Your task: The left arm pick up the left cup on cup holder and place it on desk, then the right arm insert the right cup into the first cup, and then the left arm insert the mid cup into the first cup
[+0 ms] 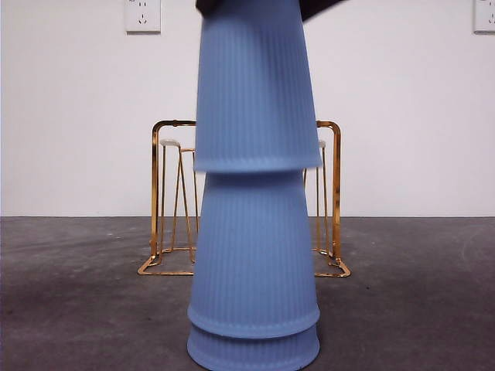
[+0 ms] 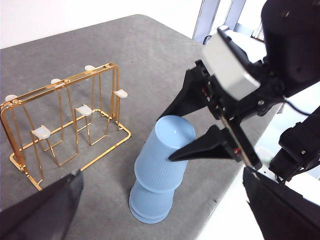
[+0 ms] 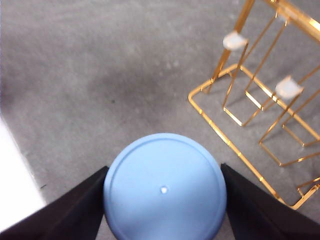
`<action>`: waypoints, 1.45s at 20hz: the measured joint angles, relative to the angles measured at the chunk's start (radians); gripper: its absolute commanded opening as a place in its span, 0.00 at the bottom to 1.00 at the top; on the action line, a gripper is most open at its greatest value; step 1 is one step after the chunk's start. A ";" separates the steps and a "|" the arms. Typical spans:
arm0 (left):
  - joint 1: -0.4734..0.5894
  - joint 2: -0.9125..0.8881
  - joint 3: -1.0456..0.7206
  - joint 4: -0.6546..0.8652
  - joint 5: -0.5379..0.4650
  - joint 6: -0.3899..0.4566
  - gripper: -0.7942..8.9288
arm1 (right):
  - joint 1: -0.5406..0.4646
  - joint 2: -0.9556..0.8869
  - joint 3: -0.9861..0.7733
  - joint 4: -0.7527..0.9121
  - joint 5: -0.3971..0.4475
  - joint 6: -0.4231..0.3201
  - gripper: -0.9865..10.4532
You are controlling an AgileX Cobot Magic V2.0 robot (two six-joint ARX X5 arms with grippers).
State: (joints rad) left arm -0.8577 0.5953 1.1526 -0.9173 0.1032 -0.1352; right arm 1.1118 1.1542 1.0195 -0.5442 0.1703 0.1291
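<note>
Three ribbed blue cups stand upside down in one stack on the dark grey desk point(image 1: 69, 294). The top cup point(image 1: 255, 85) sits between the black jaws of the right gripper point(image 3: 165, 192), one jaw on each side of its closed base; in the right wrist view the jaws hug the cup's sides. Under the gripper the top cup's rim is coming down just over the top of the middle cup point(image 1: 254, 247), which covers the bottom cup point(image 1: 254, 352) almost to its rim. Beyond the stack, just beside the gripper, stands the gold wire cup holder point(image 2: 65, 125), its white-tipped pegs point(image 2: 41, 132) bare. The left gripper point(image 2: 160, 200) hangs well back from the stack, its two jaws spread wide with nothing between them.
</note>
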 measured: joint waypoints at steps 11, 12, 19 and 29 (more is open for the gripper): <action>0.000 0.000 0.000 0.000 0.000 -0.008 0.60 | -0.006 0.000 -0.121 0.111 0.002 0.056 0.46; 0.000 0.000 0.000 0.000 0.000 -0.008 0.60 | -0.009 0.000 -0.121 0.110 0.002 0.059 0.54; 0.000 0.000 0.000 -0.008 0.000 -0.007 0.60 | -0.033 -0.059 -0.046 -0.020 0.010 0.066 0.57; 0.000 0.000 0.000 -0.081 0.000 0.013 0.58 | -0.049 -0.530 0.032 -0.451 0.145 0.275 0.55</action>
State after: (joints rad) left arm -0.8577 0.5953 1.1526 -0.9981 0.1032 -0.1223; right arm 1.0630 0.6243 1.0519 -0.9947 0.3149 0.4038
